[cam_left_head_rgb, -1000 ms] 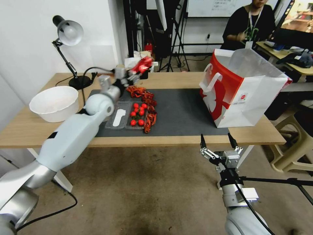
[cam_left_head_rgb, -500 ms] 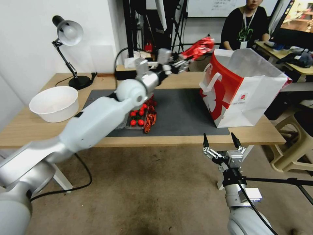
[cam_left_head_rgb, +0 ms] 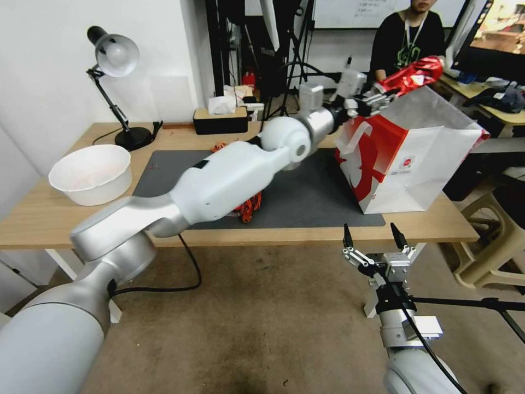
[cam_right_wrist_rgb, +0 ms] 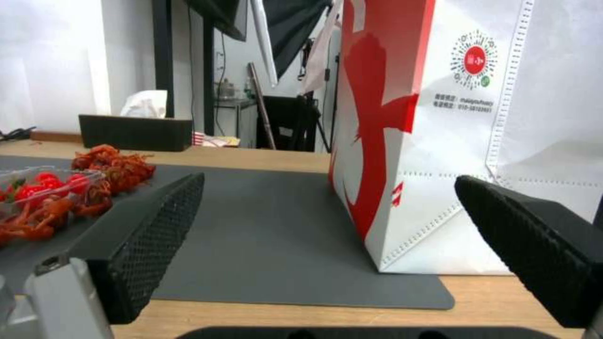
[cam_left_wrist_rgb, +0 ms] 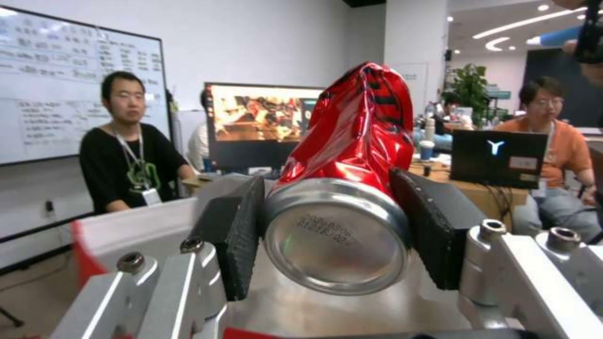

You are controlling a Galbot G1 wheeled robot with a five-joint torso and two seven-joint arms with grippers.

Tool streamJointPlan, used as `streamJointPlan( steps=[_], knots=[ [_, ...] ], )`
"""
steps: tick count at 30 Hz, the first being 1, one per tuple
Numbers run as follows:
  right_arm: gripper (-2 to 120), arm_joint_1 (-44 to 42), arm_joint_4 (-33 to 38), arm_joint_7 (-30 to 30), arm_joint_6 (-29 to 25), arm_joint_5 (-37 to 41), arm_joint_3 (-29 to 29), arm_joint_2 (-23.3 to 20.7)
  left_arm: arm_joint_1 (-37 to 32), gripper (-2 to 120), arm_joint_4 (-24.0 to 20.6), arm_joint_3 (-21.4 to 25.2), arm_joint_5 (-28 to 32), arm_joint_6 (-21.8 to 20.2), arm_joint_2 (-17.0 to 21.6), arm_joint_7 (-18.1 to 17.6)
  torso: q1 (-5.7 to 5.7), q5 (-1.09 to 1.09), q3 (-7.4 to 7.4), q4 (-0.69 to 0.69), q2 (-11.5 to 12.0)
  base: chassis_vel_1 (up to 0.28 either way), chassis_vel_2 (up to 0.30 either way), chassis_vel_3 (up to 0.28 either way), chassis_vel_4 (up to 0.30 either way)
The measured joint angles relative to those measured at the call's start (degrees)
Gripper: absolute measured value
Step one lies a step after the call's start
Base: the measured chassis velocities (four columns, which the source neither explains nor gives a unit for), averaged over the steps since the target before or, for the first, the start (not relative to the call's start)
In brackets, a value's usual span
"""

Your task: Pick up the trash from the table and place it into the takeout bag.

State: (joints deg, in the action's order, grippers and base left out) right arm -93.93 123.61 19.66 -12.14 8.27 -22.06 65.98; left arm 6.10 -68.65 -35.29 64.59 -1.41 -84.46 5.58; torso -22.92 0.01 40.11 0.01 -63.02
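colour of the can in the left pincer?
Red, with a bare silver base; the can shows best in the left wrist view.

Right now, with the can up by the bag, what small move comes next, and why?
Probably ease the left tool down a little, then open it. It is shut on the can, which hangs above the bag near its open rim; releasing lower should keep the can from bouncing out. The right tool waits open in front of the table's edge.

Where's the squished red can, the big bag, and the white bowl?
dented red can (cam_left_wrist_rgb: 361,127), left wrist view, crumpled red side.
takeout bag (cam_left_head_rgb: 432,164), head view, white front panel.
white bowl (cam_left_head_rgb: 90,186), head view, outer wall.
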Motion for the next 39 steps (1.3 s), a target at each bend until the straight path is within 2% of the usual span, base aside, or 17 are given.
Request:
streamJointPlan(
  steps=[15,18,22,23,25,29,34,38,39],
  knots=[
    [100,-0.08,-0.04,0.01,-0.3,0.07,-0.14,0.14,0.14,51,5.59,-2.73,-0.89,1.02,-5.17,1.43,0.0,-0.01,-0.01,-0.02,0.0,0.0,0.0,0.0,0.0],
    [100,-0.17,-0.04,0.01,-0.41,0.07,-0.25,0.17,0.12,56,5.99,-2.62,-1.18,1.14,-5.26,1.45,0.0,-0.01,-0.01,-0.01,0.0,0.0,0.0,0.0,0.0],
    [100,-0.13,-0.04,0.01,-0.48,0.07,-0.27,0.19,0.16,74,6.23,-2.38,-1.3,1.17,-5.14,1.47,0.0,-0.01,-0.01,-0.01,0.0,0.0,0.0,0.0,0.0],
    [100,-0.13,-0.04,0.01,-0.48,0.07,-0.27,0.19,0.16,74,6.23,-2.38,-1.3,1.17,-5.14,1.47,0.0,-0.01,-0.01,-0.01,0.0,0.0,0.0,0.0,0.0],
    [100,0.0,-0.05,0.01,-0.48,0.08,-0.26,0.2,0.26,85,6.26,-2.15,-1.32,1.2,-4.96,1.4,0.0,-0.01,-0.01,-0.01,0.0,0.0,0.0,0.0,0.0],
    [100,0.03,-0.05,0.01,-0.48,0.08,-0.26,0.2,0.26,97,6.04,-1.01,-1.32,1.38,-4.76,1.1,0.0,-0.01,-0.01,-0.01,0.0,0.0,0.0,0.0,0.0],
    [100,0.01,-0.05,0.01,-0.47,0.12,-0.3,0.17,-0.12,100,4.27,2.51,-1.15,1.38,-3.57,-0.72,0.0,-0.01,-0.01,-0.02,0.0,0.0,0.0,0.0,0.0],
    [100,0.25,-0.04,0.0,-0.31,0.17,-0.27,0.14,-1.07,100,0.12,6.38,-0.3,1.17,1.25,-2.93,0.0,-0.02,-0.01,0.0,0.0,0.0,0.0,0.0,0.0],
    [100,0.25,-0.04,0.0,-0.31,0.17,-0.27,0.14,-1.07,100,0.12,6.38,-0.3,1.17,1.25,-2.93,0.0,-0.02,-0.01,0.0,0.0,0.0,0.0,0.0,0.0]
  ],
)
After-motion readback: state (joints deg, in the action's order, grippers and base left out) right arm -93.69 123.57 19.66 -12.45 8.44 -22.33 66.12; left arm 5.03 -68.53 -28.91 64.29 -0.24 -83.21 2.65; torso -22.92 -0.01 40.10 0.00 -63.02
